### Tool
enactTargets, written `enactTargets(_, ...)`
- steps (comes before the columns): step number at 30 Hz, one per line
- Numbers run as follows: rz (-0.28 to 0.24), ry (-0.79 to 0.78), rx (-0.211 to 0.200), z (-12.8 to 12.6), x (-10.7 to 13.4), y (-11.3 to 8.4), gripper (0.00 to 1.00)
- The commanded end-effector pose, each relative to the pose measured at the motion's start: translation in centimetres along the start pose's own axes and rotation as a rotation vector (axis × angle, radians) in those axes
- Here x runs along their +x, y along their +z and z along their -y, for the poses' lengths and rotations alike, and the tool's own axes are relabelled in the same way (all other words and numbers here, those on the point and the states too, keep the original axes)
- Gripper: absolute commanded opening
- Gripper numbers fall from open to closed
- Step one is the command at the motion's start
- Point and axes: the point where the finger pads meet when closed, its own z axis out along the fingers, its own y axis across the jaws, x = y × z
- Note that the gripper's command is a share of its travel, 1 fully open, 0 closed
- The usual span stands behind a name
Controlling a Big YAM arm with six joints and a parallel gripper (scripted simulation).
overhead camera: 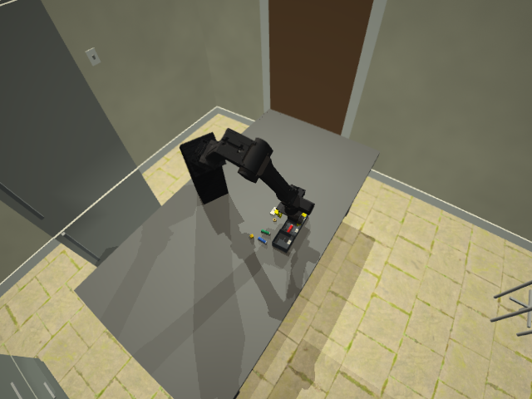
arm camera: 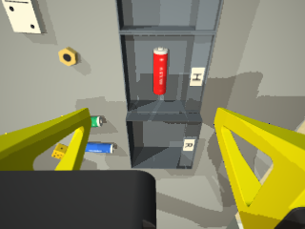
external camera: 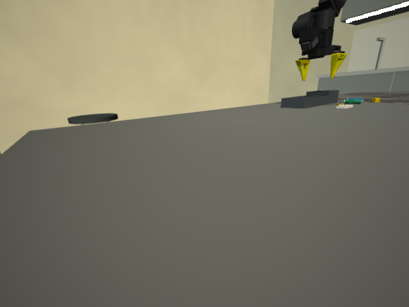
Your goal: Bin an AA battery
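A red AA battery (arm camera: 160, 72) (overhead camera: 290, 227) lies flat inside the bin marked H (arm camera: 125, 72), apart from the fingers. My gripper (arm camera: 152, 114) (external camera: 317, 78) (overhead camera: 292, 217) is open wide and empty, hanging above the dark row of bins (external camera: 297, 102). A green AA battery (arm camera: 97, 121) (overhead camera: 264, 232) (external camera: 351, 102) and a blue AA battery (arm camera: 100, 147) (overhead camera: 262, 240) lie on the table to the left of the bins.
The bin marked R (arm camera: 143, 140) (overhead camera: 280, 242) adjoins bin H and looks empty. A brass nut (arm camera: 68, 56) (overhead camera: 273, 219), a white domino (arm camera: 24, 16) (overhead camera: 273, 210) (external camera: 344, 106) and a yellow die (arm camera: 59, 152) (overhead camera: 251, 235) (external camera: 376, 100) lie on the table. The table's edge runs just beyond the bins.
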Motion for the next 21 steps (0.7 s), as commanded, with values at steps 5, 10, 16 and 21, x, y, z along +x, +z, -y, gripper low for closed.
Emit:
enactTargets(5, 0.023, 0.002, 0.027, 0.8, -1.0, -4.4, 1.0)
enactTargets(10, 0.023, 0.002, 0.027, 0.8, -1.0, -5.6, 1.0)
enactTargets(16, 0.023, 0.003, 0.027, 0.7, -0.9, -8.0, 1.0)
enactTargets(21, 0.023, 0.003, 0.028, 0.7, -0.8, -10.0, 1.0)
